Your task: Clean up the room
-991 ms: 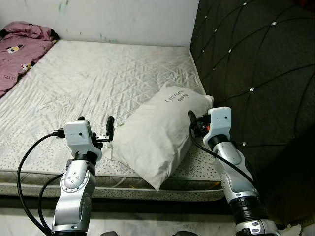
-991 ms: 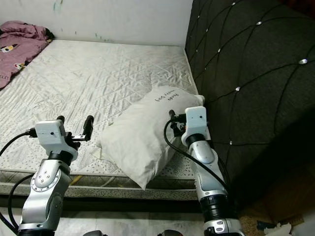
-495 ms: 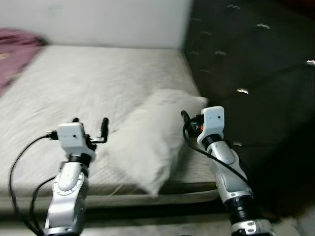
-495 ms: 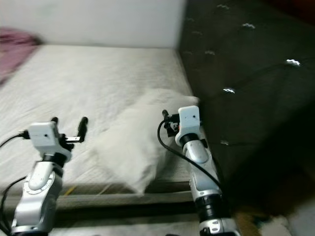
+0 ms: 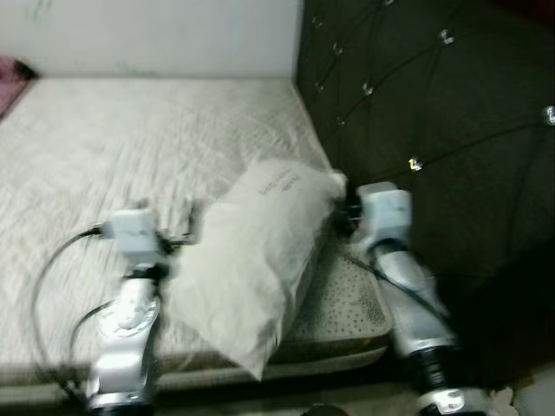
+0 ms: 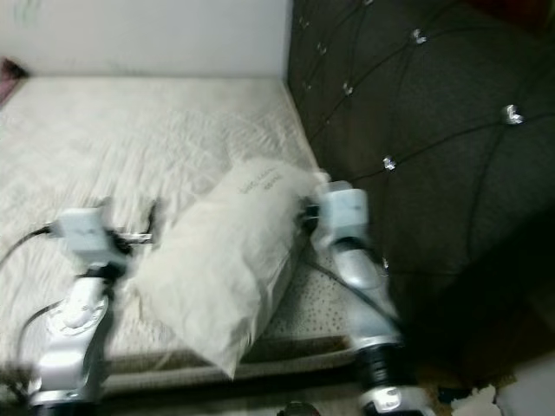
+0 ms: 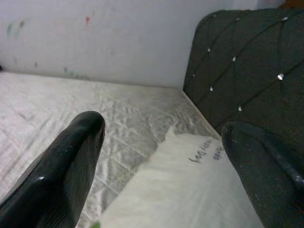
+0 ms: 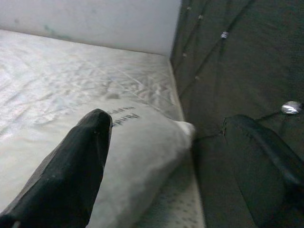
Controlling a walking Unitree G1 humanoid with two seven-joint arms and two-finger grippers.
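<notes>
Left eye view, blurred: a white pillow [image 5: 251, 260] lies at the near corner of the bed [image 5: 121, 139], its lower corner hanging over the mattress edge, with dark handwriting near its top that I cannot read. The mattress is bare, quilted and pale; a dark tufted headboard [image 5: 425, 113] with shiny studs stands along the right, a white wall [image 5: 147, 35] behind. The left hand [image 7: 161, 142] is spread wide and holding nothing, just beside the pillow. The right hand [image 8: 166, 142] is likewise wide open and empty, at the pillow's other side by the headboard
</notes>
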